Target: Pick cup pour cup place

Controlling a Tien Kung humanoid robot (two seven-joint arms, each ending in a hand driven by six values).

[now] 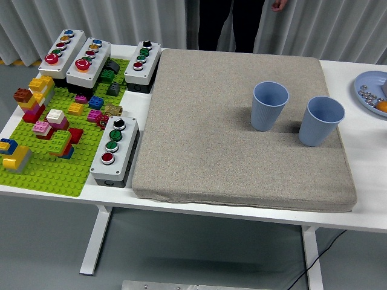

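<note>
One camera high on the robot's side looks forward and down over the white table (367, 199), its near edge lowest, curtains (91, 21) beyond

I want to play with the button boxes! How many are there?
4. Two sit side by side at the far left corner, one beside the mat's far corner, one by the mat's near left side.

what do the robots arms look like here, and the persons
Neither robot arm is in the head view, so nothing of them can be described. Of the person at the table's far side only dark clothing shows, black trousers or a long garment, plus one hand at the top edge, its sleeve cropped out.
</note>
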